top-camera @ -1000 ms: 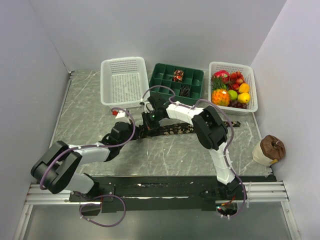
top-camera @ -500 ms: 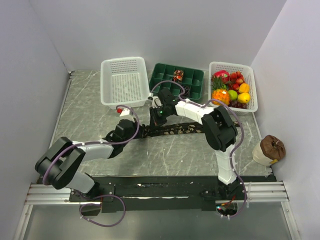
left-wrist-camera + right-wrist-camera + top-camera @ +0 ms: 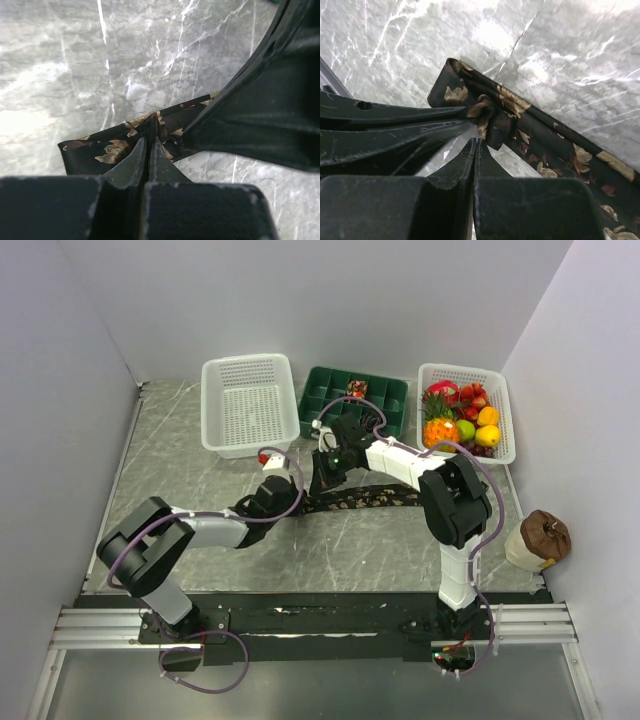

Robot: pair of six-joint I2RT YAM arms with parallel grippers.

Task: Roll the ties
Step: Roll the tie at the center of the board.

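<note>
Tie (image 3: 380, 498) stretches across the table (image 3: 180, 480), its end edge pinched by left claw (image 3: 149, 141).

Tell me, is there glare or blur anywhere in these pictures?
Top external: evenly lit, sharp, no harsh shadows on the table. Left wrist: white glare on the table at left, the tie in focus. Right wrist: glare at top, near foreground dark and soft.

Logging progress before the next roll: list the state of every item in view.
tie, unrolled, lying along the table, one end pinched by left claw.
left claw, shut on tie.
right claw, shut, empty.
rolled tie, coiled, in green tray.
white basket, empty.
fruit basket, full.
</note>
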